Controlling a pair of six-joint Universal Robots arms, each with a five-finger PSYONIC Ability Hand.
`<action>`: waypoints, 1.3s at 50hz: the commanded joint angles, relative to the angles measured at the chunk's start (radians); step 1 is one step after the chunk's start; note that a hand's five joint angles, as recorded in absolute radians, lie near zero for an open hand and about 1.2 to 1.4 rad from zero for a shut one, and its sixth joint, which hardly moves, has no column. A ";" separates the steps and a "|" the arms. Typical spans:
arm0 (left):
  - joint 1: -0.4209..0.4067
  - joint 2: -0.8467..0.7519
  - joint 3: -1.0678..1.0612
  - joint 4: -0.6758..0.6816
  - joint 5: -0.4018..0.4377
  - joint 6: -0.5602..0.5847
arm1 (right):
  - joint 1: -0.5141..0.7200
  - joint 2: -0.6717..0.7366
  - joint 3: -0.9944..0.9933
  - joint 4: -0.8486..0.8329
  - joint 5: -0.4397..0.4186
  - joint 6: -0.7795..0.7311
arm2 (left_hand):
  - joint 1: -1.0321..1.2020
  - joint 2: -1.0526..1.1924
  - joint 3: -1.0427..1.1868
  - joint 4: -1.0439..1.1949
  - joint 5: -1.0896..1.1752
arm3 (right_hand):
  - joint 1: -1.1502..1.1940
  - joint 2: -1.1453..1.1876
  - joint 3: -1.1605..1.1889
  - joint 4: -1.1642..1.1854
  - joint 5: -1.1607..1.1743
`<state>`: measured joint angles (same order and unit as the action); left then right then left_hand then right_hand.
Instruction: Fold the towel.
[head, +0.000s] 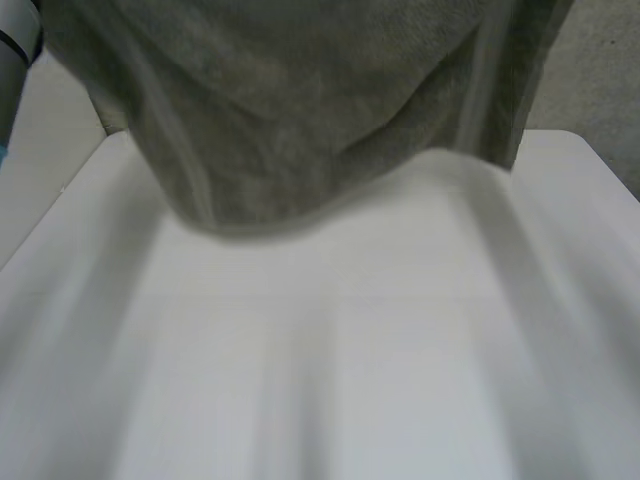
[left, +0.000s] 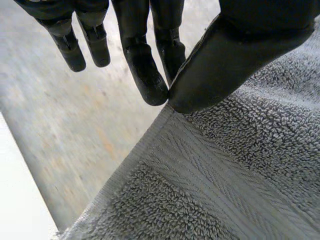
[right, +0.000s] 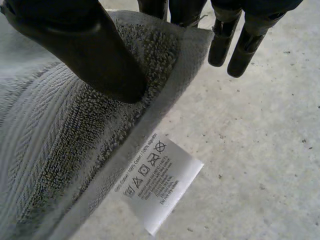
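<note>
In the head view the grey towel (head: 300, 110) hangs spread across the upper part of the scene, in front of the far side of the white table (head: 330, 350). Its lower edge sags in a curve, lower toward the robot's left. Whether that edge touches the table I cannot tell. A piece of the left arm (head: 12, 60) stands beside the towel's left edge, and a patch of speckled floor (head: 600, 70) lies beyond the table's right corner.

In the left wrist view the left hand (left: 240, 50) grips the towel (left: 240, 170) at its hemmed edge. The thumb lies on the terry face just inside the hem and one of the fingers (left: 145, 75) meets it at the edge, so the cloth is pinched between them. The outer fingers hang straight and clear of the cloth. Below them is the floor (left: 75, 130), with a strip of the table (left: 15, 200) beside it.

In the right wrist view the right hand (right: 85, 50) pinches the towel (right: 60, 140) near a corner. The thumb presses on the front face and fingers go behind the cloth, while two other fingers (right: 240, 45) hang free beside the corner. A white care label (right: 160, 182) hangs from the hem below the thumb, over the floor (right: 260, 150).
</note>
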<state>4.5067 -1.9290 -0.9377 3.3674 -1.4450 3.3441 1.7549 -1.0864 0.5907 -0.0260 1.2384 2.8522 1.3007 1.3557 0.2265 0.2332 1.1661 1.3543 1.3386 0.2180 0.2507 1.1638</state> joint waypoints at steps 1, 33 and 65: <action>0.009 0.083 -0.243 0.050 0.031 -0.009 | -0.077 -0.085 0.257 -0.009 -0.117 0.006 | 0.096 0.041 -0.052 -0.059 0.056 | 0.042 0.058 -0.044 -0.076 0.058; 0.313 0.680 -1.067 0.003 0.422 -0.017 | -0.443 -0.552 1.069 0.132 -0.531 -0.148 | 0.096 0.041 -0.052 -0.059 0.056 | 0.042 0.058 -0.044 -0.076 0.058; 0.120 -0.240 -0.461 -0.126 0.281 0.175 | -0.183 0.174 0.583 0.193 -0.200 -0.392 | 0.096 0.041 -0.052 -0.059 0.056 | 0.042 0.058 -0.044 -0.076 0.058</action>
<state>4.6455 -2.0912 -1.4722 3.2755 -1.1295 3.4305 1.5511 -0.9915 1.2224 0.2014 1.0307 2.4506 1.3085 1.3583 0.2265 0.2332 1.1814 1.3544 1.3468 0.2180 0.2507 1.1639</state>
